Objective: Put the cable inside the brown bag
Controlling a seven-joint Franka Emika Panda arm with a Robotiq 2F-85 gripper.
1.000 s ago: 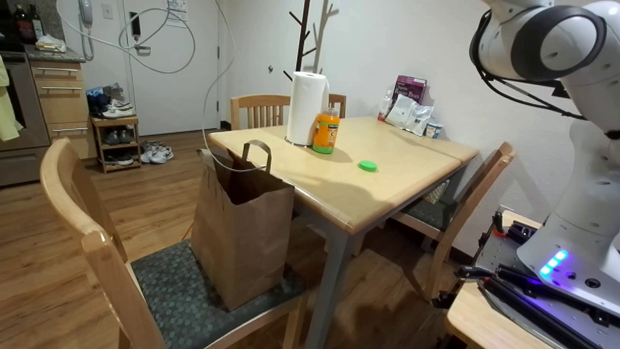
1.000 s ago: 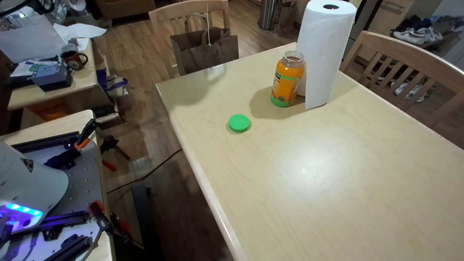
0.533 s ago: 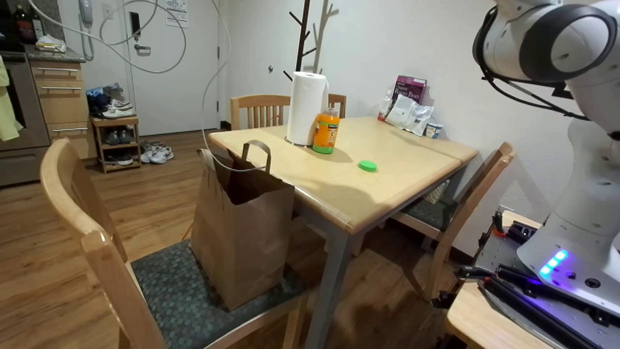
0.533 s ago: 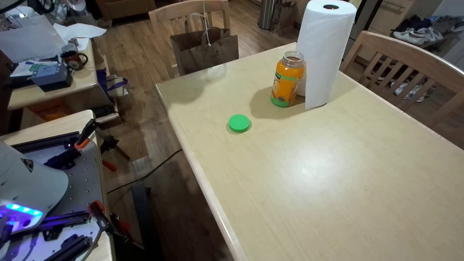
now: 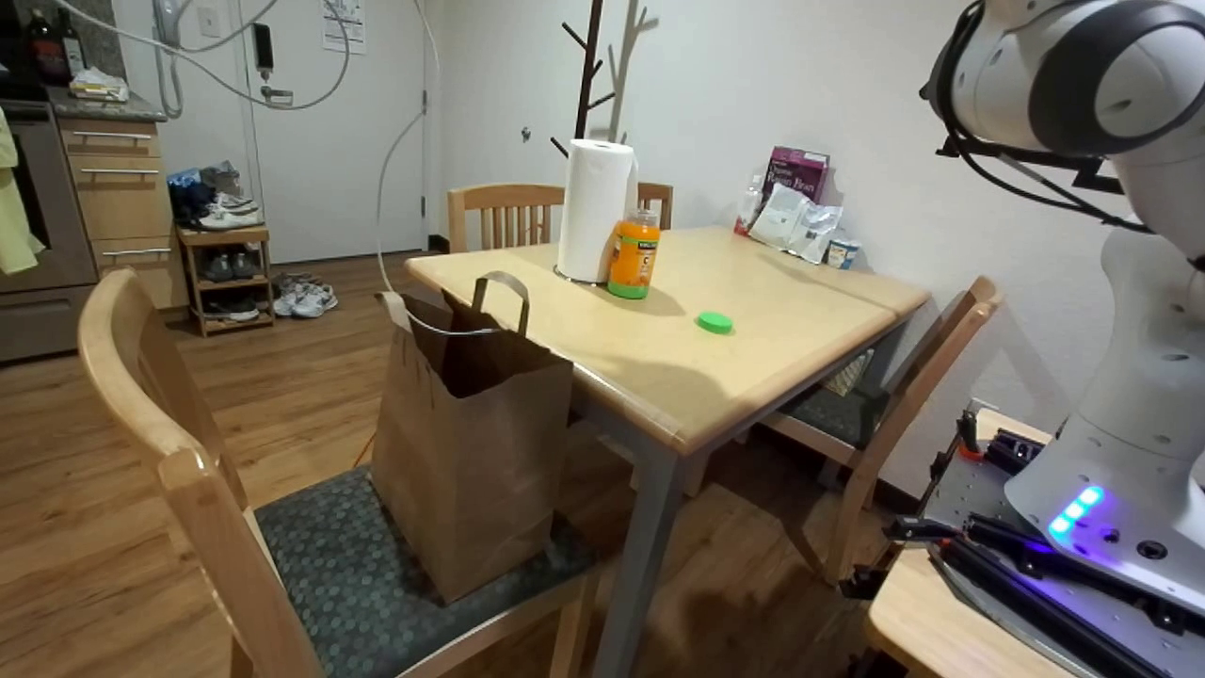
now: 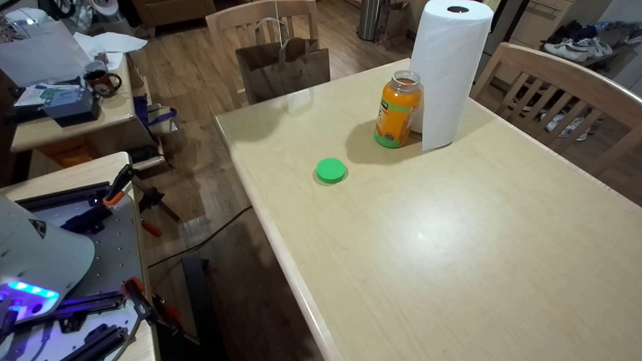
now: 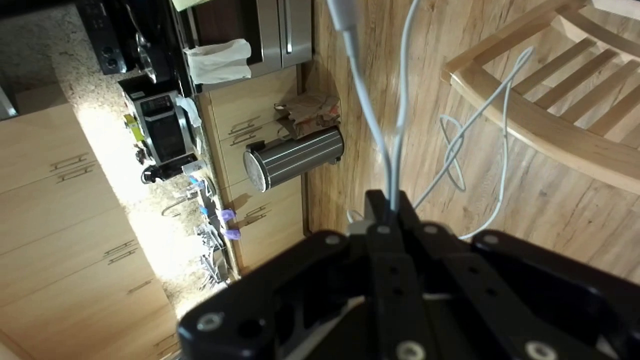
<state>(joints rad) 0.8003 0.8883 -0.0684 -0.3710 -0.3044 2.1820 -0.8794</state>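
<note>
tool (image 7: 392,207): wrist view, jaws pressed together, tips pinching two strands of the cable (image 7: 403,90)
cable, held part: white, both strands run from the tips toward the frame edge; one carries a plug (image 7: 343,15), blurred
cable, slack: loose loops in midair, seen against the door (image 5: 329,169) in an exterior view, against the floor (image 7: 575,220) and a chair back (image 7: 545,131) in wrist view
cable at bag (image 5: 471,471): one length hangs and bows across the mouth by the handles (image 5: 522,303); touching them, cannot tell; most of what shows is outside
bag: brown, upright on a chair (image 5: 339,556), mouth up, just beside the surface (image 5: 800,301), in both exterior views
on surface: roll (image 5: 593,212) standing, bottle (image 5: 634,259) upright just beside it, green lid (image 5: 714,323) flat, apart from the bottle
arm (image 5: 1153,320): white, at the frame edge in an exterior view, base lights blue
bin (image 7: 300,156): metal, near the drawers (image 7: 272,230), wrist view
</note>
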